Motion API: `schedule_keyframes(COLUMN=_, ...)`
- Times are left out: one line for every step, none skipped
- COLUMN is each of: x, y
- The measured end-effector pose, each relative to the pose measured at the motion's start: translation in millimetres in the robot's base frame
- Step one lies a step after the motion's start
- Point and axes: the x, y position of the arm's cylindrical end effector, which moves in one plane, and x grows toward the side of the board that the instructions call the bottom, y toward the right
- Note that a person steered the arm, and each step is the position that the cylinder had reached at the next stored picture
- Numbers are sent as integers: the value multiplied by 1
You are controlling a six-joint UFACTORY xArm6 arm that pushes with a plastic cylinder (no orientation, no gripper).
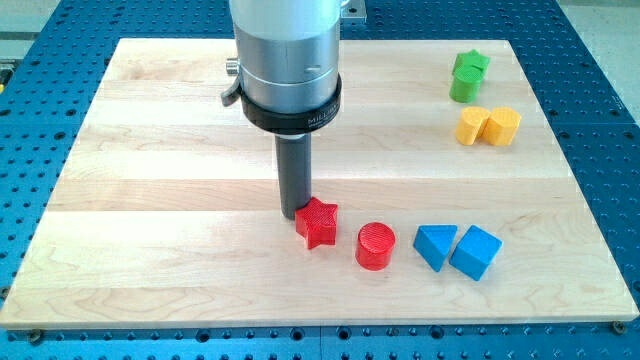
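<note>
While my tip sits against the red star at its upper-left edge, no gripper exists to read. Red cylinder sits just right of the star, two blue blocks farther right, green block and yellow blocks far upper right on the desk.

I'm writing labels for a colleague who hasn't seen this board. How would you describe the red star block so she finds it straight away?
Start at the wooden board and follow the dark rod down to my tip, near the board's middle. The red star block sits right against my tip on the view's right. The red cylinder beside it is round; this one has points.
</note>
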Motion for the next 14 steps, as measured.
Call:
schedule_keyframes(x=-11, y=17)
schedule_keyframes(x=0, y=29)
schedule_keyframes(x=26, y=27)
schedule_keyframes(x=38, y=26)
schedule_keyframes(x=-4, y=47)
schedule_keyframes(x=-26, y=152)
schedule_keyframes(x=-59, y=251)
schedule_keyframes(x=-69, y=326)
schedule_keyframes(x=-168, y=362)
schedule_keyframes(x=-240, y=362)
schedule_keyframes(x=-287, y=362)
schedule_keyframes(x=-303, y=360)
schedule_keyframes(x=-304, y=357)
schedule_keyframes(x=-303, y=355)
